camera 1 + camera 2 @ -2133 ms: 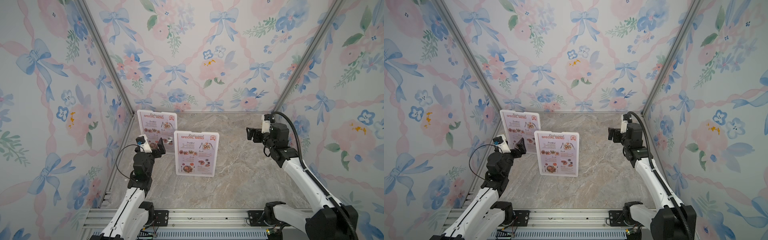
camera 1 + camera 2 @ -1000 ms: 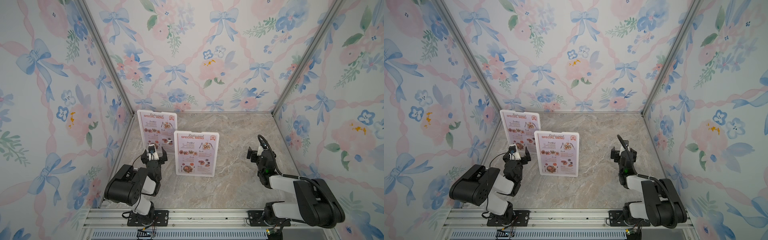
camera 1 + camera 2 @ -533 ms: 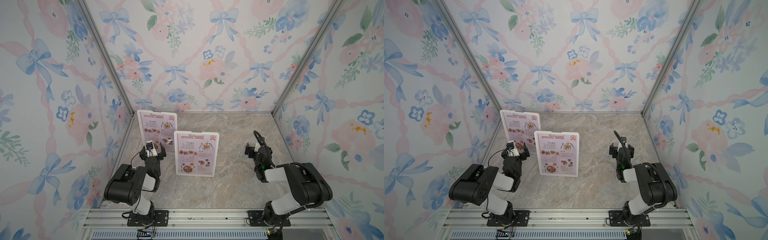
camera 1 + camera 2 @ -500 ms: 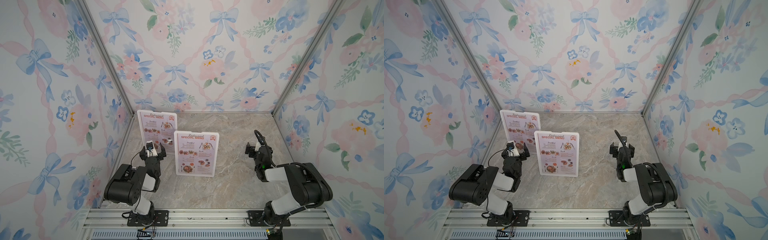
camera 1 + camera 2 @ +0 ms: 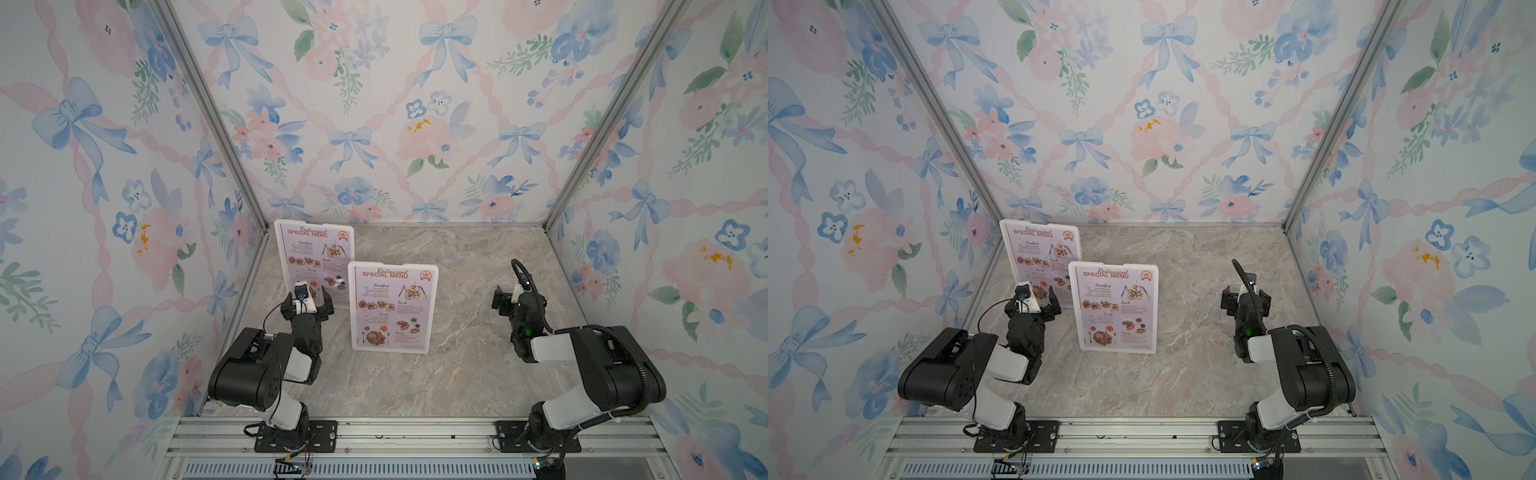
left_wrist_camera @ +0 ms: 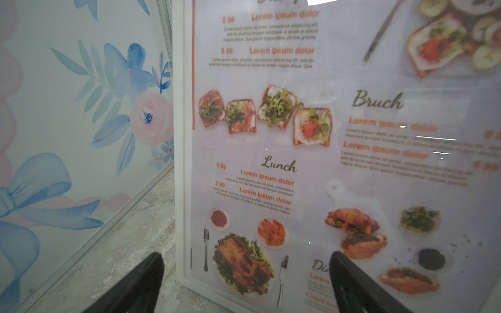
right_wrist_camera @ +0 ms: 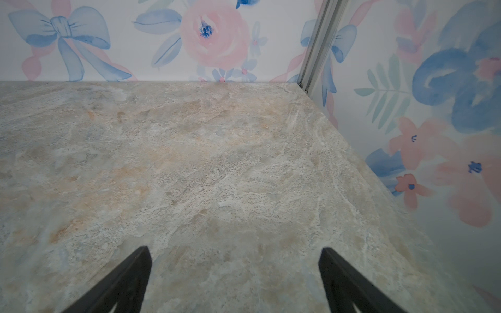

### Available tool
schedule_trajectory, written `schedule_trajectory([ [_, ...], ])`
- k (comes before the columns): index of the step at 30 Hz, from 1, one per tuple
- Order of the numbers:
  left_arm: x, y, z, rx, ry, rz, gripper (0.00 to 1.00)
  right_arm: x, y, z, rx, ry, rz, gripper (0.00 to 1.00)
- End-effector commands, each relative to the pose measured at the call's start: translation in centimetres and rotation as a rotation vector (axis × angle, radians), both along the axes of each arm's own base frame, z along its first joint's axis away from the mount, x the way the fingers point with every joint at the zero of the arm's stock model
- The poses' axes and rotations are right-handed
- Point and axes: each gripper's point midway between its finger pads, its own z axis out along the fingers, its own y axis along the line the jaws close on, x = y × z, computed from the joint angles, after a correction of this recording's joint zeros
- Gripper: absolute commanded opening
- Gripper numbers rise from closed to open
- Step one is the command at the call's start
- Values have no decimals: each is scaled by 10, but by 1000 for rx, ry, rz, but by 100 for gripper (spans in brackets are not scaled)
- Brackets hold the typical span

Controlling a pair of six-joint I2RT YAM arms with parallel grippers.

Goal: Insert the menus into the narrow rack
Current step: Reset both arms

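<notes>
On the marble tabletop (image 5: 457, 374), with 12 o'clock taken toward the back wall, both menus stand upright with their printed faces toward the arm bases. The rear menu (image 5: 316, 257) stands at about 10 o'clock, near the left wall. The front menu (image 5: 392, 307) stands near the centre of the surface, offset toward 9 o'clock, and overlaps the rear menu's lower right corner in both top views. The left gripper (image 5: 308, 296) sits at about 8 o'clock, just in front of the rear menu's lower portion, with its jaws spread wide and nothing between them. In the left wrist view the rear menu's (image 6: 325, 135) lower corner lies ahead of the spread fingertips (image 6: 154, 264); contact cannot be determined. The right gripper (image 5: 517, 297) sits at about 3 o'clock, well apart from both menus, jaws likewise spread wide. The right wrist view shows only bare marble ahead of that gripper (image 7: 234, 249).
</notes>
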Motion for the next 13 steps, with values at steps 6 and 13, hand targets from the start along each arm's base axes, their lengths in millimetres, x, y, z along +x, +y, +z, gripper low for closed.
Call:
schedule_trajectory([
  [6, 1, -1, 3, 2, -7, -7, 98, 4, 1, 9, 15, -29, -1, 98],
  [13, 1, -1, 3, 3, -7, -6, 98, 9, 15, 6, 40, -5, 112, 98],
])
